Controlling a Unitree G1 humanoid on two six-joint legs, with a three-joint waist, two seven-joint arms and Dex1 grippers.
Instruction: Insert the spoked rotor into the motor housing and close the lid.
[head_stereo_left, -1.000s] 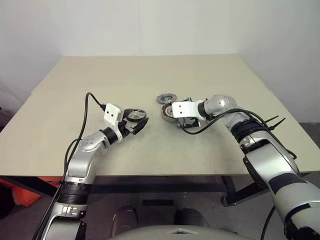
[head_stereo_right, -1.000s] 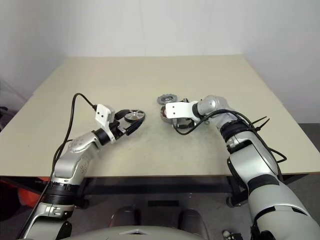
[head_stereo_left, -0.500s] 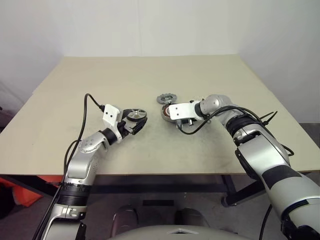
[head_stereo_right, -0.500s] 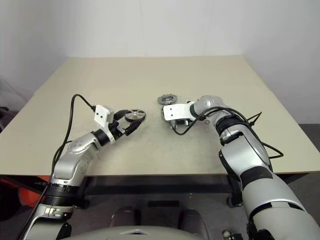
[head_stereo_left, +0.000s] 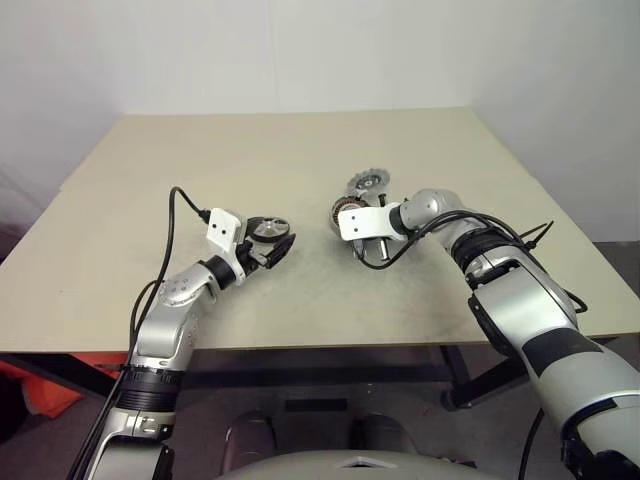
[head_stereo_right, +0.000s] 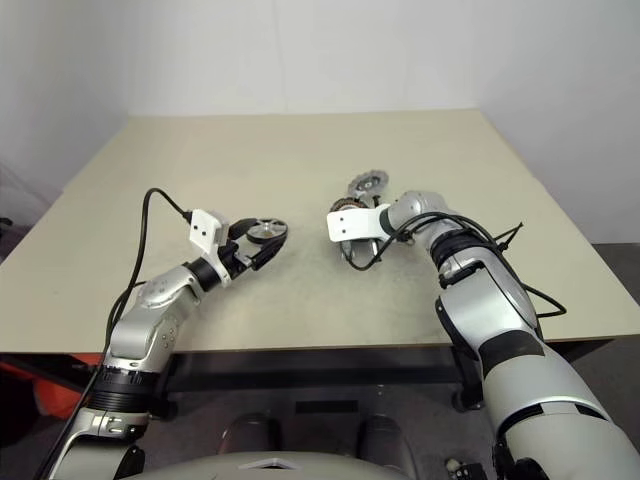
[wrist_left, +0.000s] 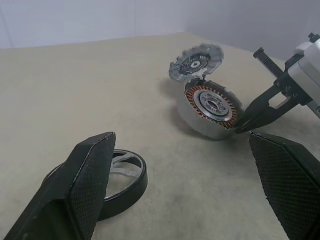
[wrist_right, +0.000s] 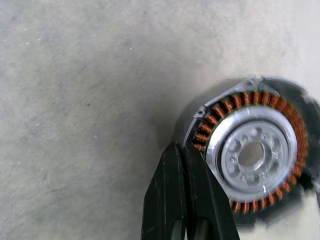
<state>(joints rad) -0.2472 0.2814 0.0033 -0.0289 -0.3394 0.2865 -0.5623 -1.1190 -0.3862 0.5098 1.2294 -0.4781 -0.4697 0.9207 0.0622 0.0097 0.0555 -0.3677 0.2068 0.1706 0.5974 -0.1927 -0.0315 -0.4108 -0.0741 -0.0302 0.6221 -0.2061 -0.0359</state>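
I see the right end effector (wrist_right: 192, 200) closed at the rim of the copper-wound round motor housing (wrist_left: 210, 105); the black-rimmed silver spoked rotor (wrist_left: 117, 175) lies at its nine o'clock, between the open left end effector's (head_stereo_left: 277, 249) fingers.

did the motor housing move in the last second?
Yes. The motor housing slid toward the table's far edge with the toothed ring, pushed by the shut right hand.

The right gripper (wrist_right: 189, 156) has its two black fingers pressed together; their tips touch the rim of the motor housing (wrist_right: 250, 155), copper windings around a silver centre, above the speckled beige counter (wrist_right: 80, 90).
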